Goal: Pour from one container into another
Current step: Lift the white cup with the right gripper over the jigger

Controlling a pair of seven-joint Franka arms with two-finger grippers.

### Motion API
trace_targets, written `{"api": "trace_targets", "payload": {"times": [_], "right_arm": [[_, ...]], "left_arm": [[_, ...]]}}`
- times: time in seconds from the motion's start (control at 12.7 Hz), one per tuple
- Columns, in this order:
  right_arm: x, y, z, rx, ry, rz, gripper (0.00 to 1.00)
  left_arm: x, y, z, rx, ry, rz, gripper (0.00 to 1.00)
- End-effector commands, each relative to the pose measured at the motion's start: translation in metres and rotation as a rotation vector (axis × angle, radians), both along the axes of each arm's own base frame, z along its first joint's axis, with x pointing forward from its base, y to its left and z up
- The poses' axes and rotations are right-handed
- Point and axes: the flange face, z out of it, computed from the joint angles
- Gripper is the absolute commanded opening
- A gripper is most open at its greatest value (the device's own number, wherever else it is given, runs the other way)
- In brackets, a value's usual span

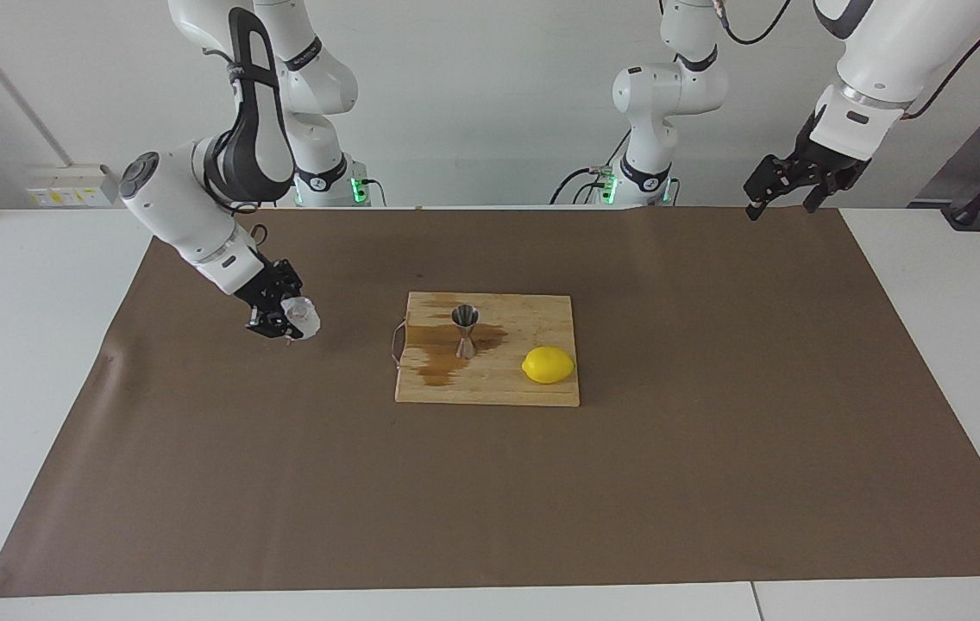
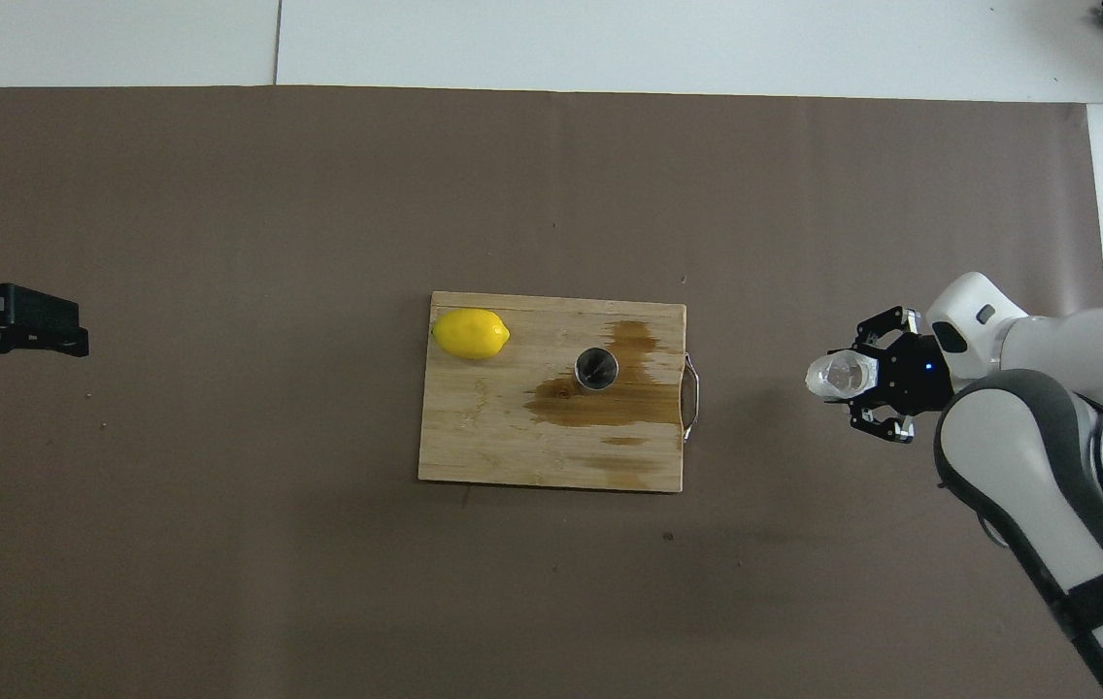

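Note:
A small whitish-clear ribbed cup [image 1: 301,316] [image 2: 832,376] hangs a little above the brown mat, toward the right arm's end of the table. My right gripper [image 1: 287,316] [image 2: 860,382] is shut on it. The steel hourglass jigger [image 1: 464,330] [image 2: 596,368] stands upright on the wooden cutting board [image 1: 490,388] [image 2: 503,437], beside a wet brown stain. My left gripper [image 1: 782,188] [image 2: 51,325] waits raised and open over the mat's edge at the left arm's end, holding nothing.
A yellow lemon [image 1: 548,365] [image 2: 470,333] lies on the board, toward the left arm's end from the jigger. The board has a metal handle [image 1: 398,343] [image 2: 694,398] facing the cup. The brown mat [image 1: 490,500] covers most of the white table.

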Motion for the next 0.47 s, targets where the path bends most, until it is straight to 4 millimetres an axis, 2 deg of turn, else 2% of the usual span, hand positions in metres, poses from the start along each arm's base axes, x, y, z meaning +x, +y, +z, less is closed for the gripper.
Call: {"api": "trace_targets", "payload": {"times": [0.0,0.24,0.39], "right_arm": [[0.009,0.039,0.037,-0.061,0.046,-0.088,0.07],[0.02,0.11,0.071,-0.194,0.042,-0.154,0.0],[0.023,0.142,0.076,-0.215,0.036,-0.19,0.0]], "left_arm": [[0.001,0.003,0.0,0.018,-0.014,-0.022,1.0],[0.003,0.012,0.003,0.007,-0.026,-0.004,1.0],[-0.001,0.012,-0.001,0.009,-0.005,0.003,1.0]]}}
